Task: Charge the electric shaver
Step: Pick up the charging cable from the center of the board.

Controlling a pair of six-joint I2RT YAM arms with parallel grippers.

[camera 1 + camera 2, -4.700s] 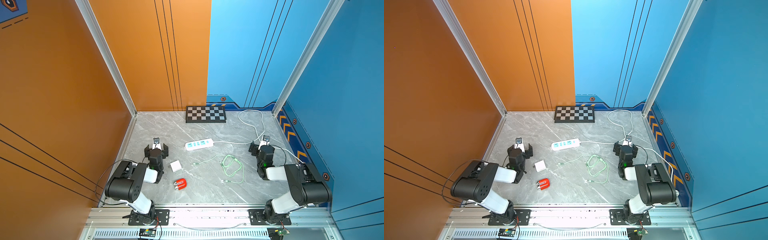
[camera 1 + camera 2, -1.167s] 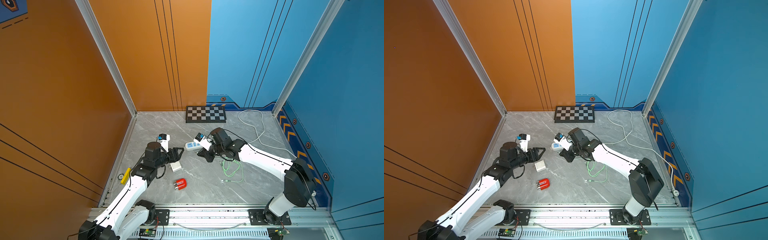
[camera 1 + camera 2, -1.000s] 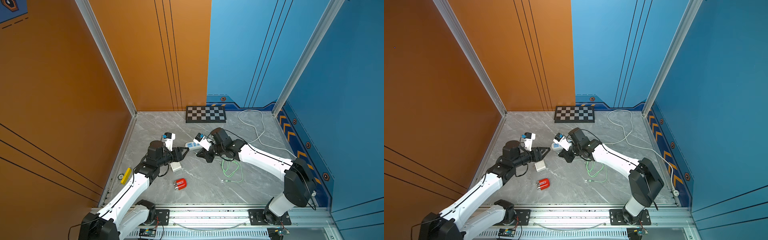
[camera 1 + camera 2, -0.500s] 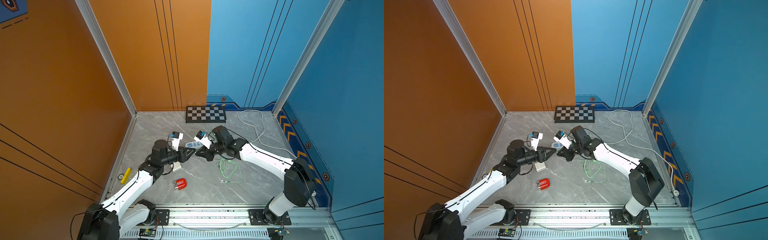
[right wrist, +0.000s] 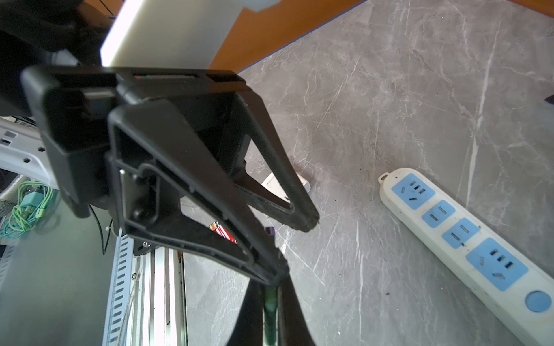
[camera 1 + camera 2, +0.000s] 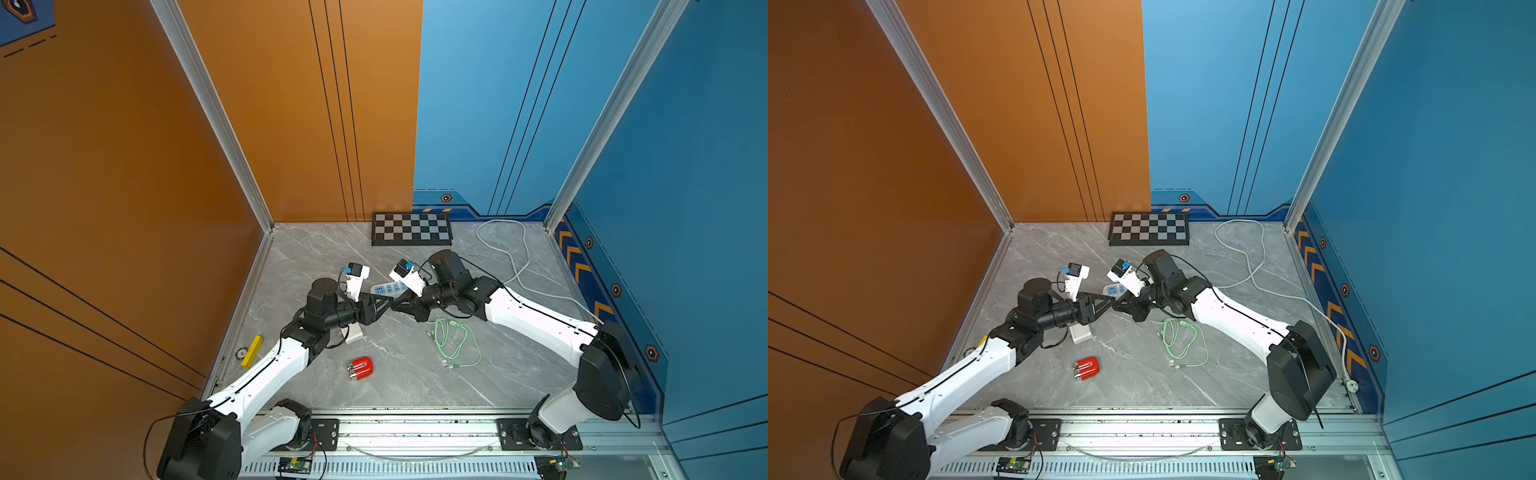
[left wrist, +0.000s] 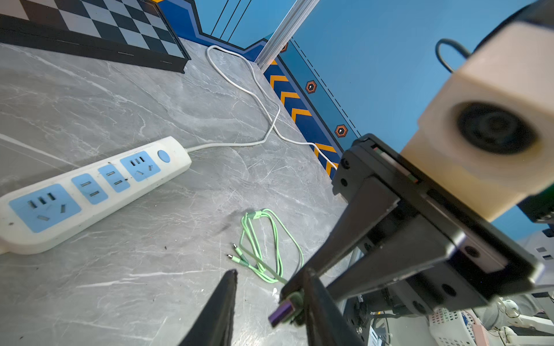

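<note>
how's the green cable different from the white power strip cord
The thin mint-green charging cable is bunched in loose loops; the white power-strip cord runs out in one long wandering line. The green cable's purple-tipped plug end is pinched in the right hand; the white cord's end runs into the white-and-blue power strip, with no hand on it. Both mostly lie on the grey marble table.

Bare floor (image 6: 399,386) around electric shaver (image 6: 360,368)

Left end effector (image 6: 384,304) now around cable plug (image 7: 281,317) in right end effector (image 6: 400,305)
</note>
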